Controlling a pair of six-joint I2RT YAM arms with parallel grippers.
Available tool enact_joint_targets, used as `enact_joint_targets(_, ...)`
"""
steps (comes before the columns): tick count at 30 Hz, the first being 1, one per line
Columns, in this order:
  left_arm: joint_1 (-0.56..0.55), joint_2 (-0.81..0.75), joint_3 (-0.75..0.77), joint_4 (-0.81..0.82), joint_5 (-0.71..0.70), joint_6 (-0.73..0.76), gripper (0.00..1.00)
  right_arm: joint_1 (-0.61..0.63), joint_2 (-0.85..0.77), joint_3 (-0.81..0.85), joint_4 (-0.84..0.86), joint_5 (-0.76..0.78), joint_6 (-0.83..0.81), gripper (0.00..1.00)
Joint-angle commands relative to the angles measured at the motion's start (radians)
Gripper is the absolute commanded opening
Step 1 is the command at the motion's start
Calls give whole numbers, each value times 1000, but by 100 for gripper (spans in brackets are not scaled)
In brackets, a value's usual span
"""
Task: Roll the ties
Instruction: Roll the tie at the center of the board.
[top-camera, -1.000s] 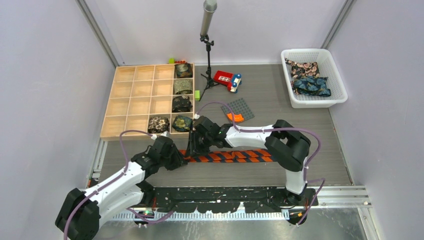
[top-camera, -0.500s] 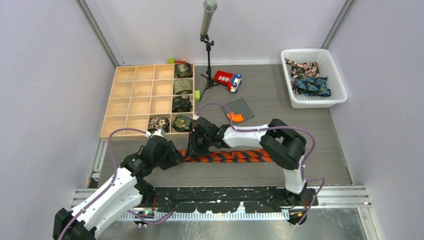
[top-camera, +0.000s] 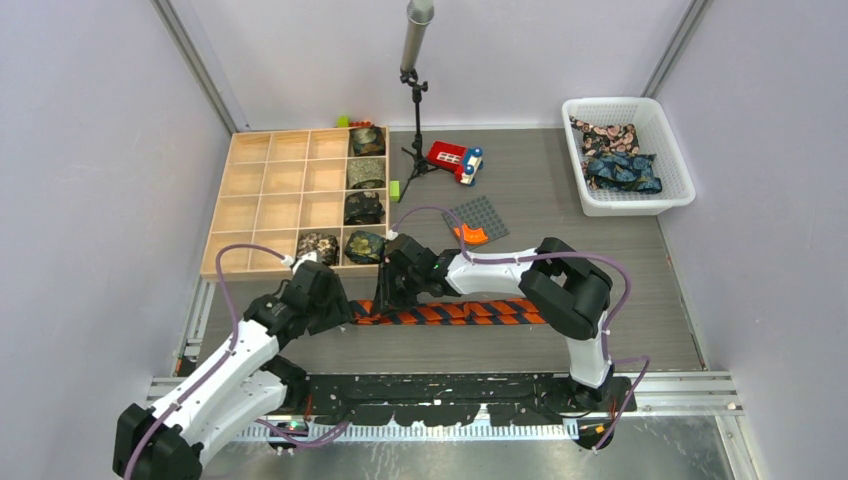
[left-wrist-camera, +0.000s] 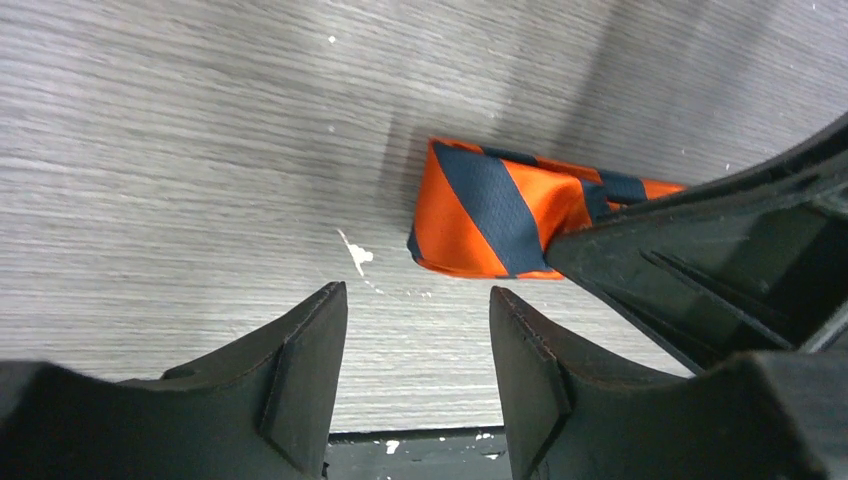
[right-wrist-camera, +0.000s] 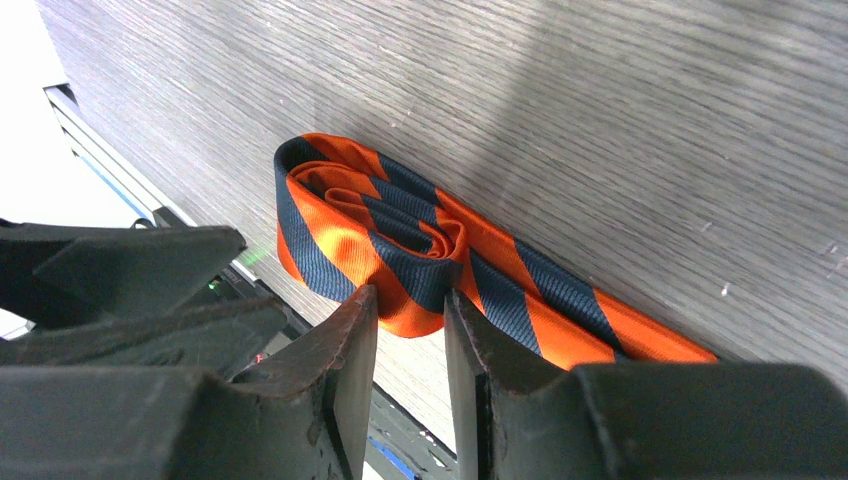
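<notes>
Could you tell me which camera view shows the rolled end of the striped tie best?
The right wrist view: the rolled end of the striped tie faces it, its spiral layers plain. The left wrist view shows only a striped corner; the top external view shows the flat length, the coil hidden.

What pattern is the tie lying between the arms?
Striped fabric necktie: orange and dark-blue diagonals, clearest in right wrist view.
</notes>
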Motion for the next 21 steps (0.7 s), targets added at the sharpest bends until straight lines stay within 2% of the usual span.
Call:
enact_joint_targets(1,74,8,20,83,51,92,55,6,7,6,20,9,-13,35)
enact_joint_targets(8,141,80,-15,186,167,133,52,5,8,4,22,5,-16,35)
enact_joint_targets(21,152,153,-94,314,242,89,45,5,15,4,22,4,-15,35)
